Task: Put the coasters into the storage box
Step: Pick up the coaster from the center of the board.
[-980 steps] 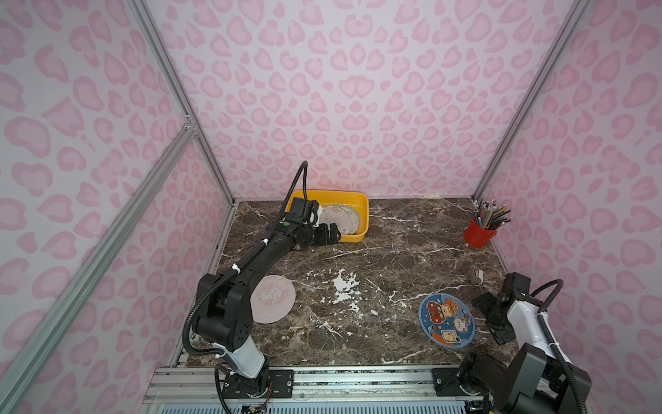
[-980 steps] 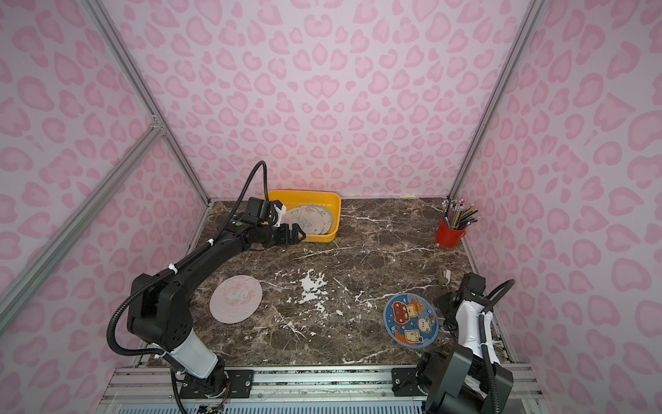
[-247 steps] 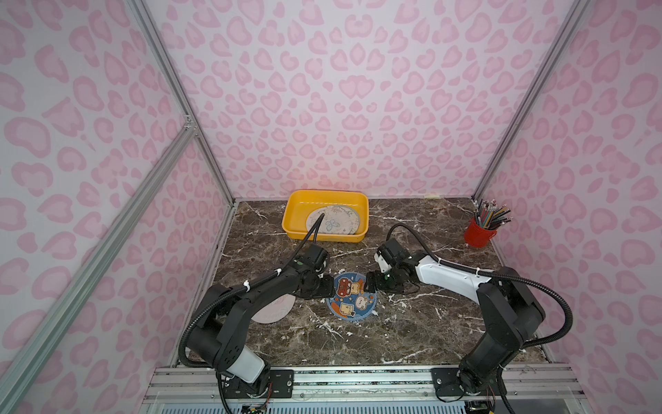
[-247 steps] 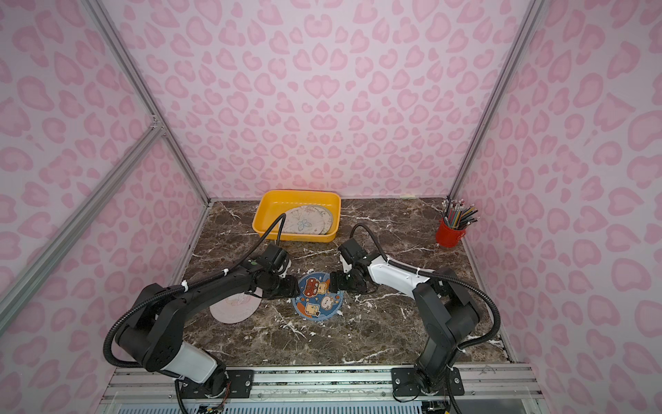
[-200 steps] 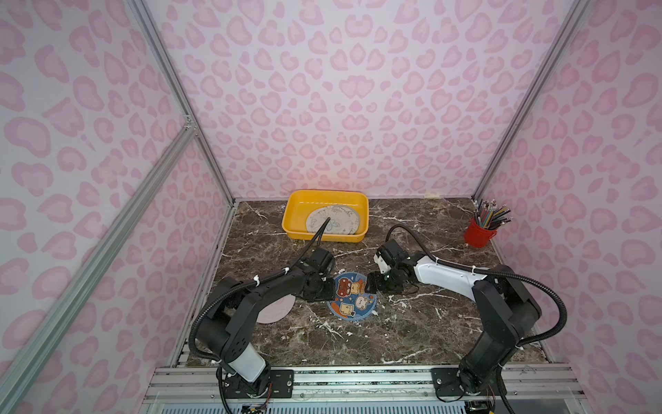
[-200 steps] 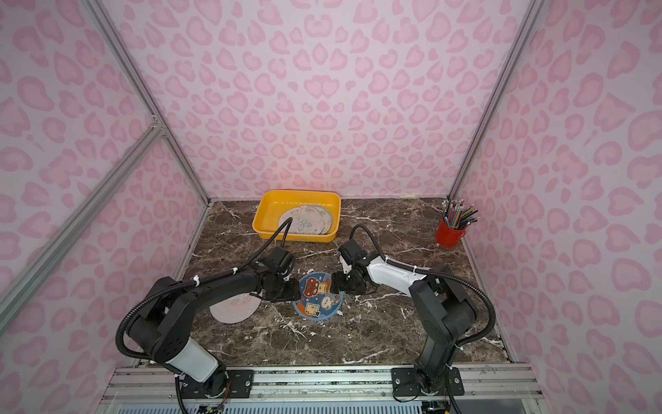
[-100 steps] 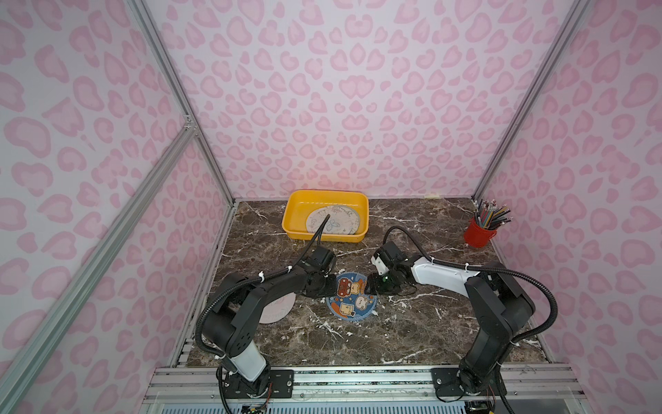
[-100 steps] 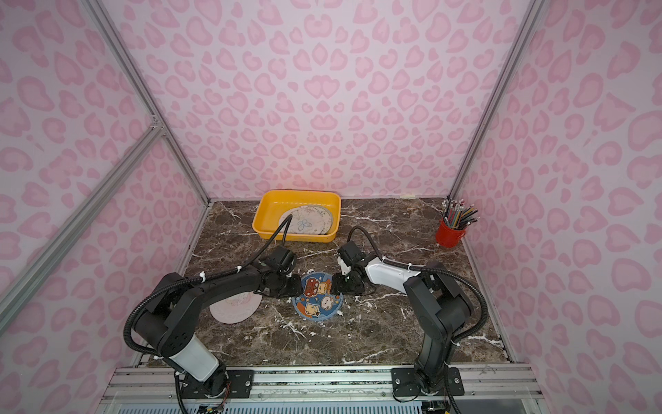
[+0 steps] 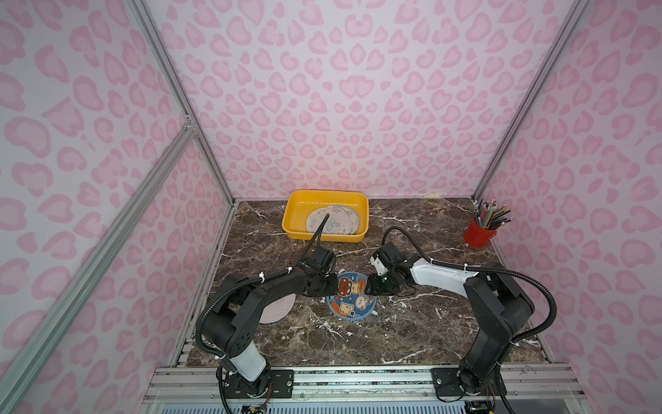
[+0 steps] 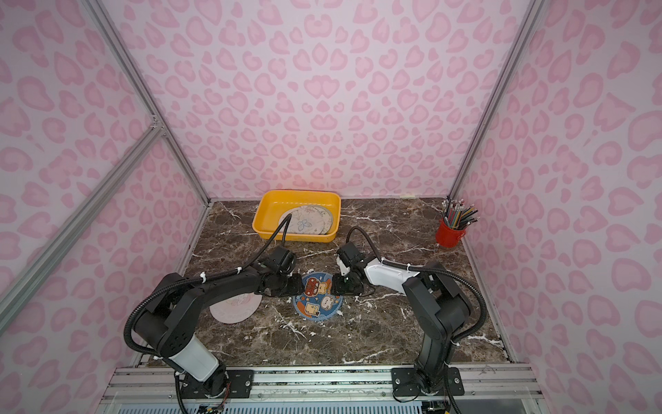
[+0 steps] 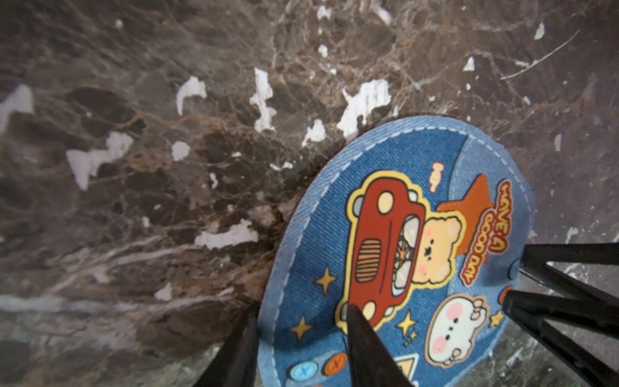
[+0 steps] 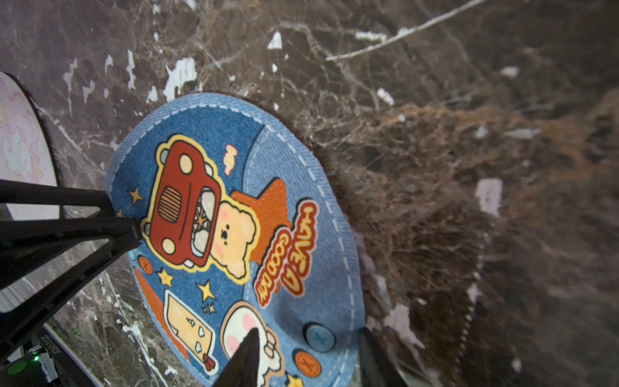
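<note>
The dark blue coaster (image 9: 352, 299) has come from the right arm's side to lie in front of the storage box (image 9: 324, 234). The left gripper (image 9: 332, 286) and right gripper (image 9: 371, 286) straddle opposite rims, their jaws narrowing but still unclamped. This looks like a handover beginning.

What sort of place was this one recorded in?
Looks like a staged robot data-collection booth: pink-patterned wall panels on aluminium framing enclose a marble-look tabletop, two arms are bolted to a front rail, and a yellow storage box and red pencil cup sit as props.
</note>
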{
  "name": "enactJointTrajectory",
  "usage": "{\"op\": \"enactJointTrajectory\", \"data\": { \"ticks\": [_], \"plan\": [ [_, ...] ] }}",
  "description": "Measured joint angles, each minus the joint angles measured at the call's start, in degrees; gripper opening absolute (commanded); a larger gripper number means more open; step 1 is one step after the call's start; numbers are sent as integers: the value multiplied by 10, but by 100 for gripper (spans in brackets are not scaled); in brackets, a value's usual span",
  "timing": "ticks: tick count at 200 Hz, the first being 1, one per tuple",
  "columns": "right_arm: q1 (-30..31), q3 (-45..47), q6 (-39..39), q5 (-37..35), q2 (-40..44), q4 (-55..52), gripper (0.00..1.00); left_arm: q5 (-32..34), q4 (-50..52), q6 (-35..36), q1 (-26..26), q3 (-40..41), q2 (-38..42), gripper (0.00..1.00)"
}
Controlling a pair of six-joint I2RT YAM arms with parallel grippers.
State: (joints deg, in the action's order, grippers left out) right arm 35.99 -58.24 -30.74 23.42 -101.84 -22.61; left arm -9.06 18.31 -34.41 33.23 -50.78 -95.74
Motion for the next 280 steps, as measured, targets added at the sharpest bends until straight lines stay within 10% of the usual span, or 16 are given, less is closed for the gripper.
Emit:
{"op": "enactJointTrajectory", "data": {
  "ticks": [157, 280],
  "plan": [
    [10, -3, -6, 10, -10, 3, 13, 3, -6, 0, 2, 7, 6, 44],
    [10, -126, -5, 14, 49, -78, 0, 14, 66, -2, -7, 4, 88, 73]
  ]
}}
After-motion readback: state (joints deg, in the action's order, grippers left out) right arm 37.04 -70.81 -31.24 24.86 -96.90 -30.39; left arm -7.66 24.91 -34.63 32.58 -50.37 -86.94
